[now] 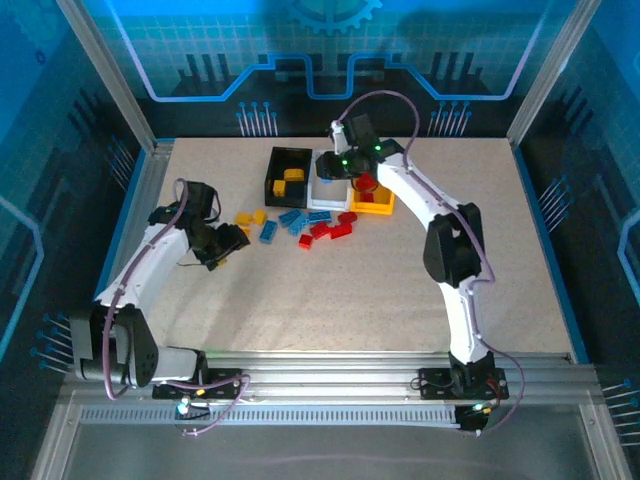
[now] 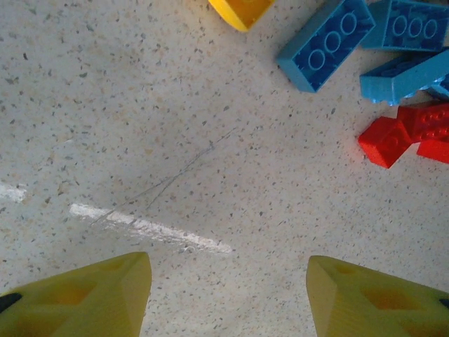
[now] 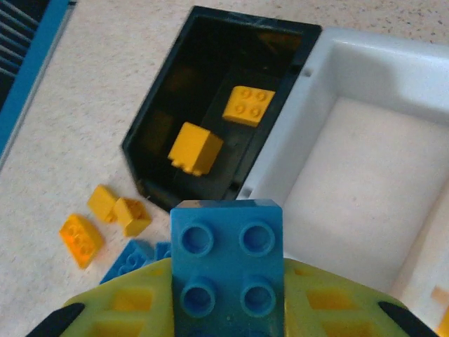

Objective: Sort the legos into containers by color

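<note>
My right gripper [image 3: 228, 281] is shut on a blue four-stud lego [image 3: 228, 260] and hovers over the white bin [image 3: 330, 49]. Two yellow legos [image 3: 196, 147] lie in the black bin. The white bin's visible floor is bare. From above, the right gripper [image 1: 337, 165] hangs over the containers, with the yellow-orange bin [image 1: 375, 208] beside it holding something red. My left gripper [image 2: 228, 295] is open well above bare table, left of the loose pile. Blue legos [image 2: 324, 43], red legos [image 2: 403, 133] and a yellow lego [image 2: 240, 10] lie beyond its fingertips.
Loose yellow legos [image 1: 247, 217], blue ones [image 1: 290, 220] and red ones [image 1: 335, 228] are strewn in front of the bins. Metal frame rails [image 1: 130, 200] and blue walls enclose the table. A white scuff mark [image 2: 147, 228] crosses the tabletop near the left fingers.
</note>
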Available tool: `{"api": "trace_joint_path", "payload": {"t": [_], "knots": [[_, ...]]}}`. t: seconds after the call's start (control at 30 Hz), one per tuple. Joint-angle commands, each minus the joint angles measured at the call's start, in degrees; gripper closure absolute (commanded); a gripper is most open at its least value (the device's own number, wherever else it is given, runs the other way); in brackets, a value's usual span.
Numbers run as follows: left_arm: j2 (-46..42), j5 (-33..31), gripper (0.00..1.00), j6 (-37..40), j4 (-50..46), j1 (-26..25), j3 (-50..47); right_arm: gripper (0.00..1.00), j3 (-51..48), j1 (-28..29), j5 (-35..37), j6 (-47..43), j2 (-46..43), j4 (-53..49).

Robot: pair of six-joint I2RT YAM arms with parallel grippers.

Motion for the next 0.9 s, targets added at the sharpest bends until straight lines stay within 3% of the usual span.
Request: {"api": "trace_joint_path", "payload": {"t": [0.0, 0.2, 0.4, 0.6, 0.87], "knots": [[1.2, 0.9, 0.38, 0.4, -1.2, -0.2, 2.5, 0.68, 8.4, 0.1, 2.6, 3.2, 7.8, -6.5], [1.7, -0.1, 0.35, 1.8, -1.8, -0.2, 3.3, 0.68, 17.5, -0.4, 5.6, 5.1, 16.3, -9.5], [2.4, -0.6, 0.34, 2.0, -2.4, -0.1, 3.2, 0.63, 19.1, -0.9, 5.8, 5.9, 18.8, -9.7], [3.2, -0.3, 0.3, 0.7, -1.3, 0.0, 3.0, 0.46, 19.0, -0.7, 4.8, 6.1, 18.6, -10.0], [7.3, 0.0, 0.27, -2.8, -0.6, 1.4, 5.2, 0.42, 13.2, -0.2, 3.0, 3.3, 10.7, -8.9]]}}
